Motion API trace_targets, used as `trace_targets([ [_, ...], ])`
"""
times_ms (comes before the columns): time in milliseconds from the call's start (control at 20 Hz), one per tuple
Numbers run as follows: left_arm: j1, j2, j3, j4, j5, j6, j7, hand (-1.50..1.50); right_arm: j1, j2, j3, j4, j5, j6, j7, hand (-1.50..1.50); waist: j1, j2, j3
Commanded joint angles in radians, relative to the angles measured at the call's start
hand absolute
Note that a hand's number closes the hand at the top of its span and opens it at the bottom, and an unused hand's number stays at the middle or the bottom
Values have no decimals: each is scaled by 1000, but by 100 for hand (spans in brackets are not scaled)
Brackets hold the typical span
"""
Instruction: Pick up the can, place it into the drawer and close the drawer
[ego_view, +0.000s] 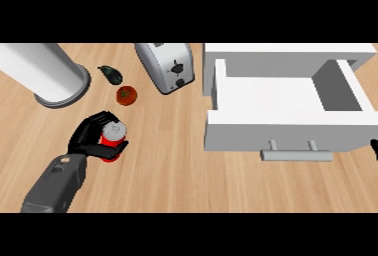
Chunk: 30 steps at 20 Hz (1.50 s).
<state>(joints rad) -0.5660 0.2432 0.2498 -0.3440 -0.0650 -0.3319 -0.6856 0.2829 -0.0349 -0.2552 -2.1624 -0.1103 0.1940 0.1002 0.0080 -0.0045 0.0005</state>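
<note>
On the pale, wood-grained desk (184, 175), a black left robot hand (92, 142) wraps a red can with a silver top (114, 134), near a red-brown tomato (127, 95), dark green vegetable (111, 74), silver toaster (166, 66), white cylinder (40, 72) and white open drawer with a grey handle (284, 107).

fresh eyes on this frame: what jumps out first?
The left hand, at lower left, curled round a red can on the wooden counter. Then the open white drawer at right, pulled out with nothing visible inside. A toaster lies at top centre.
</note>
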Motion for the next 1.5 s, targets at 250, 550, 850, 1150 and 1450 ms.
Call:
trace_targets([
  [250,92,-123,61,-311,123,249,131,150,59,29,5,-9,11,22,-46,-150,12,-7,2],
  [550,179,-211,-62,-705,113,303,394,150,65,31,-3,-68,-18,2,-1,-150,10,-7,2],
  [850,160,-241,-185,-1001,76,399,627,150,25,10,-25,-68,-27,-4,33,-150,2,-3,1],
  [1150,46,-243,-310,-1084,71,524,825,150,23,-5,-44,-33,-28,35,-11,-150,-11,2,0],
  [1450,-121,-243,-394,-1037,38,636,926,150,23,-4,-60,29,-28,53,-72,-150,-17,3,0],
])
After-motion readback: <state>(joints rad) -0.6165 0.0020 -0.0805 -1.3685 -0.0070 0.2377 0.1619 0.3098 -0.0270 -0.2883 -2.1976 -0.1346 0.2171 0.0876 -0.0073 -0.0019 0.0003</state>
